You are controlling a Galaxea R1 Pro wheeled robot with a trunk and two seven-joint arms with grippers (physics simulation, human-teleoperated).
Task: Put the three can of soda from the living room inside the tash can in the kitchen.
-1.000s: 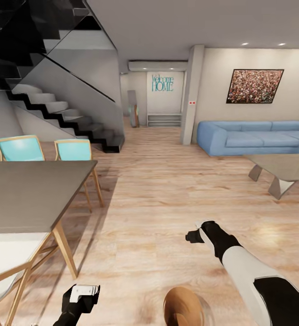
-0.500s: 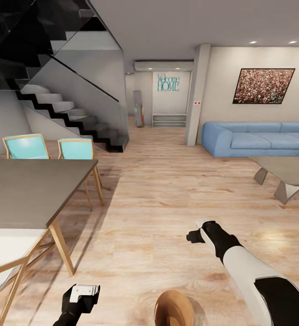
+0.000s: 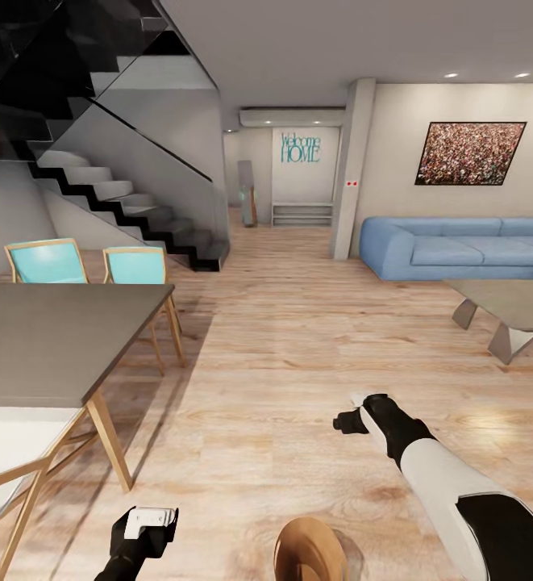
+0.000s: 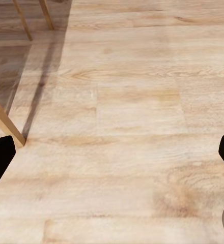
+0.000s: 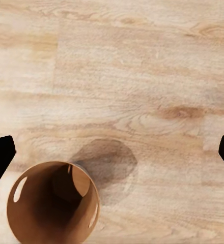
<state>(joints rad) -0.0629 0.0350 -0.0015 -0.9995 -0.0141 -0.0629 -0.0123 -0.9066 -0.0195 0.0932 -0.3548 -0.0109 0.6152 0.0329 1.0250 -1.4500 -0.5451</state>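
The tash can (image 3: 308,550) stands on the floor (image 3: 282,363) at the near edge of the head view. Left of the tash can is the left tool (image 3: 149,523); beyond it and to its right is the right tool (image 3: 353,418). Farther left of the tash can is the tabletop (image 3: 52,343), two chairs (image 3: 89,265) behind it. Far beyond the tash can to the right sit a low table (image 3: 504,311) and, behind that, the sofa (image 3: 460,246); the stairs (image 3: 121,202) rise far left.

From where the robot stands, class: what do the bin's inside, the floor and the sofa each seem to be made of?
The trash can looks glossy copper-brown inside, perhaps polished metal or plastic: pale highlights curve along its wall. The floor looks like light wood planks, with grain lines and knots showing; it could be laminate. The blue sofa looks soft and matte, likely fabric, though the render leaves that open.
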